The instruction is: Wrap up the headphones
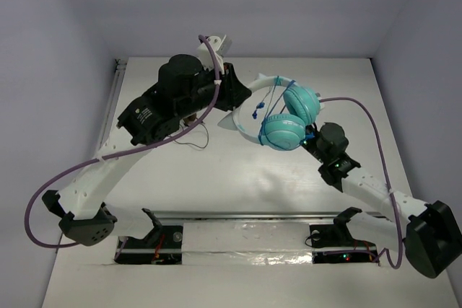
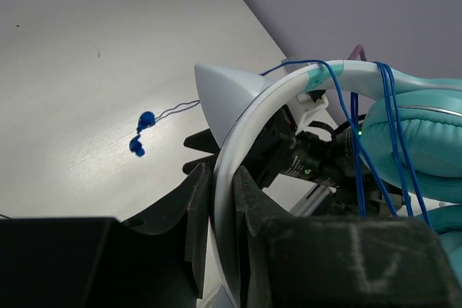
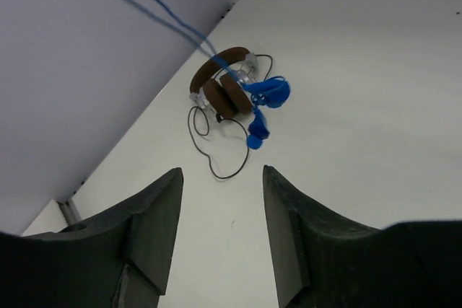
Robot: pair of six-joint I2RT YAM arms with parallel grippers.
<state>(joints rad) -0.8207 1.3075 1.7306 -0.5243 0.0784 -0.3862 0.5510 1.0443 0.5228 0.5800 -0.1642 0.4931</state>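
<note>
My left gripper (image 2: 220, 203) was clamped on the white headband of the headphones (image 1: 287, 117), held off the surface (image 1: 216, 178) toward one o'clock from centre. My right gripper (image 3: 220, 200) stood apart, holding nothing. I judged the next loop of blue cable (image 2: 390, 120) should go on taut, beside the turns already there. I could read no lettering anywhere.

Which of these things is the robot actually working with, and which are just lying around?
In the job: teal headphones; their blue cable; left hand, clamped on the white headband; right hand, open and empty.
Lying about: brown headphones with a thin black cable.
</note>
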